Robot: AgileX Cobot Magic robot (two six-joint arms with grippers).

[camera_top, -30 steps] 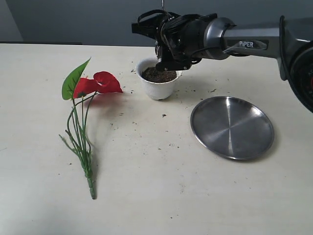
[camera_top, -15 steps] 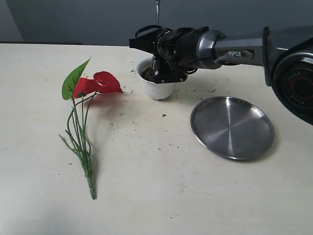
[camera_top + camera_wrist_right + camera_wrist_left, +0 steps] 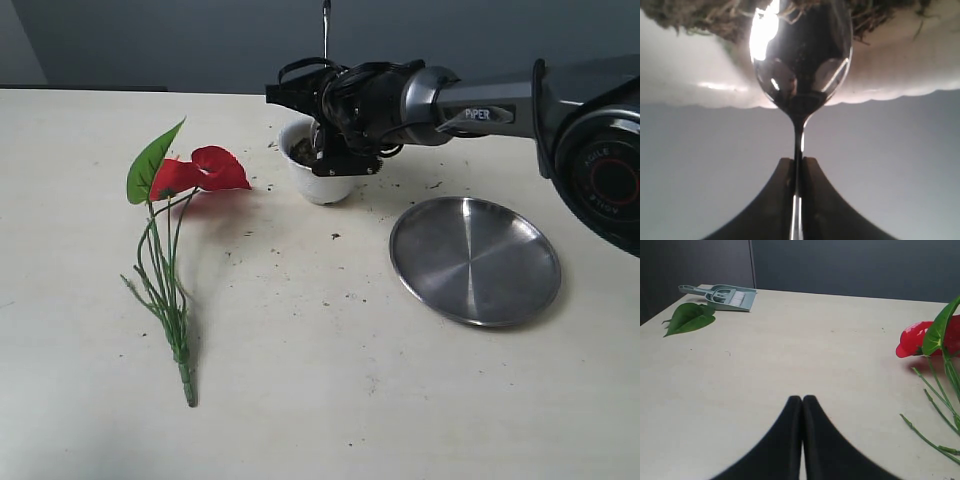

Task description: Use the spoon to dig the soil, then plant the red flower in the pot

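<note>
The white pot (image 3: 320, 182) with a scalloped rim stands at the table's back middle, holding dark soil (image 3: 302, 152). My right gripper (image 3: 325, 145) hangs over its mouth, shut on the spoon, whose handle (image 3: 325, 22) sticks straight up. In the right wrist view the gripper (image 3: 798, 160) pinches the thin handle. The spoon bowl (image 3: 801, 65) reaches past the pot rim (image 3: 890, 80) with its tip in the fibrous soil (image 3: 700, 17). The red flower (image 3: 205, 168) lies flat to the pot's left, stems (image 3: 165, 290) toward the front. My left gripper (image 3: 802, 399) is shut and empty, near the flower (image 3: 912, 340).
A round steel plate (image 3: 474, 260) lies to the right of the pot. Soil crumbs are scattered on the table around the pot. The left wrist view shows a loose green leaf (image 3: 687, 317) and a small grey dustpan (image 3: 722, 294) at the far table edge.
My right gripper has come down and slightly left onto the pot, pushing the spoon's bowl into the soil. Flower, plate and left gripper have not moved.
</note>
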